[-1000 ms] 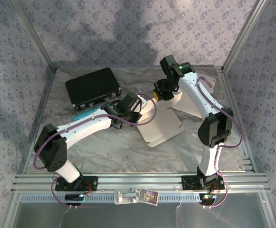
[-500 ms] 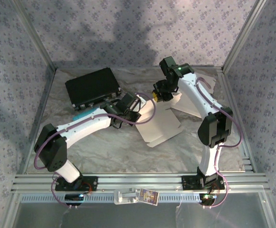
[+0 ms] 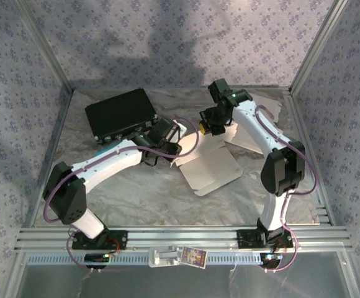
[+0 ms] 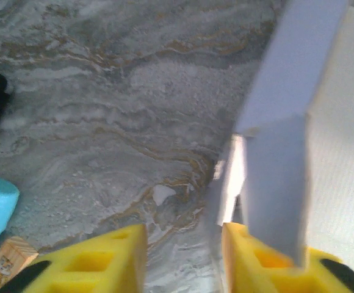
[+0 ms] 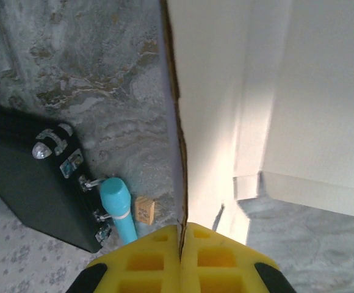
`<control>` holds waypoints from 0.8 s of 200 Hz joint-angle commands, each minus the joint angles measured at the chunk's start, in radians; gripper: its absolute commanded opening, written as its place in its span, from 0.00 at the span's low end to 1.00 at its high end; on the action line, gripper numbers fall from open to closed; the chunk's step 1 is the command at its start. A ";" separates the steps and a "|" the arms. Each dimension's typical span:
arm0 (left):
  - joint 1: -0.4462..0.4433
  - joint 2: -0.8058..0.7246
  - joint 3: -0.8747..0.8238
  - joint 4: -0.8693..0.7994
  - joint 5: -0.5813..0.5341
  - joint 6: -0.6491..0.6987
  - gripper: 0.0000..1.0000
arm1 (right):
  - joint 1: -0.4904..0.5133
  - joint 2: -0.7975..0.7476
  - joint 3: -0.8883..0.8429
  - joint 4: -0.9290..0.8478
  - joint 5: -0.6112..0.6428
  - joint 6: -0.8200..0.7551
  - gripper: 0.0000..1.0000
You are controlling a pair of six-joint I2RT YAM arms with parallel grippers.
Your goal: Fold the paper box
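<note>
The paper box (image 3: 214, 167) lies as a flat white sheet in the middle of the table, with its left flaps raised. My left gripper (image 3: 172, 149) hovers at the sheet's left edge. In the left wrist view its yellow jaws (image 4: 183, 259) stand open over bare table, and a raised flap (image 4: 281, 152) leans against the right finger (image 4: 256, 259). At the box's far corner, my right gripper (image 3: 203, 127) is shut on the box. The right wrist view has the panel's (image 5: 226, 91) thin edge pinched between the closed fingers (image 5: 180, 247).
A black case (image 3: 119, 115) sits at the back left. Beside it lie a blue cylinder (image 5: 119, 210) and a small wooden block (image 5: 143, 209). More white paper (image 3: 261, 127) lies behind the right arm. Metal-framed walls enclose the table.
My left gripper has opened, let go of the box's left flap and shifted slightly back. The right gripper stays pinched on the box's edge.
</note>
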 commanded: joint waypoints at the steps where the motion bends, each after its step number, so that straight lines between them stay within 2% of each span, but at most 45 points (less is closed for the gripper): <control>1: 0.068 -0.105 0.041 -0.037 0.113 -0.170 0.48 | -0.003 -0.115 -0.141 0.236 0.066 0.002 0.00; 31: 0.168 -0.204 -0.029 -0.060 0.195 -0.331 0.56 | 0.008 -0.196 -0.334 0.515 0.095 0.050 0.00; 45: 0.233 -0.228 -0.068 -0.055 0.271 -0.408 0.54 | 0.022 -0.224 -0.443 0.663 0.114 0.099 0.00; 66: 0.283 -0.226 -0.102 -0.043 0.322 -0.522 0.50 | 0.031 -0.220 -0.472 0.731 0.108 0.107 0.00; 92: 0.296 -0.178 -0.106 -0.076 0.301 -0.616 0.44 | 0.040 -0.207 -0.477 0.796 0.086 0.087 0.00; 117: 0.303 -0.186 -0.145 -0.106 0.227 -0.598 0.36 | 0.066 -0.195 -0.486 0.869 0.066 0.091 0.00; 160: 0.341 -0.314 -0.277 -0.172 0.063 -0.529 0.36 | 0.125 -0.105 -0.475 1.022 -0.033 0.024 0.00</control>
